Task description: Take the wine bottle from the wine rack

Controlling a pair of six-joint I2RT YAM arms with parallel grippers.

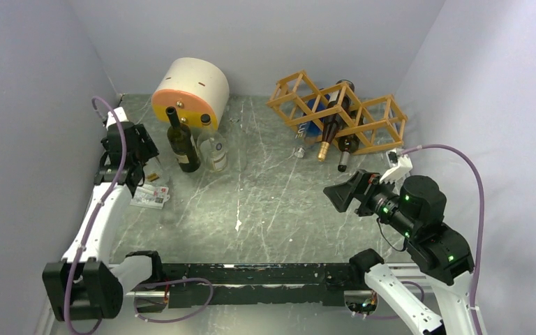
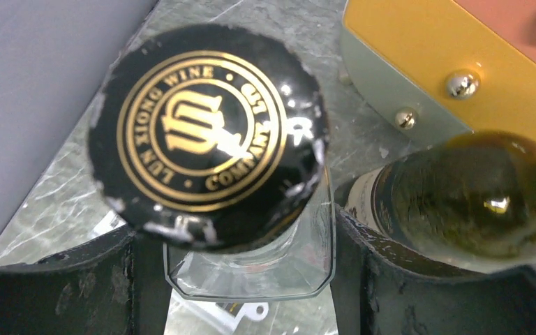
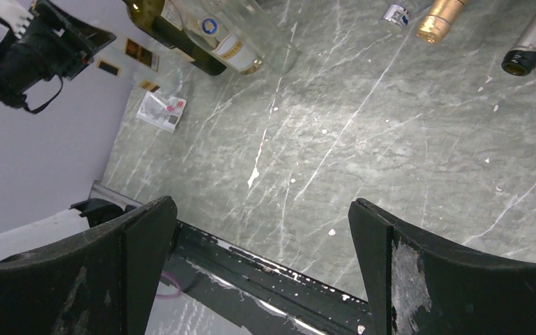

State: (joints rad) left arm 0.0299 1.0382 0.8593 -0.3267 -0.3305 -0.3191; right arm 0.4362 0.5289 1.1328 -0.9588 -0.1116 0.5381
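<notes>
The right pincer hangs spread and empty, tilted down at the desk. The wine rack stands just ahead of it. Two necks slope out of the lattice toward the pincer: the wine bottle, capped in gold foil, and a second bottle with a darker neck close beside it.

To do this well, I would level the wrist and set the jaws across the gold-foiled neck. I would close just behind the lip, then draw straight back along the cell's line (a sideways tug would likely drag the light rack along). The glass is smooth and round and the foil is slick, so a firm grip seems wise.

The rack is made of thin orange-tan sticks forming diamond cells. The desk is grey-green marbled stone, scratched white. Far across from the right pincer, the left pincer is closed on a clear bottle.
</notes>
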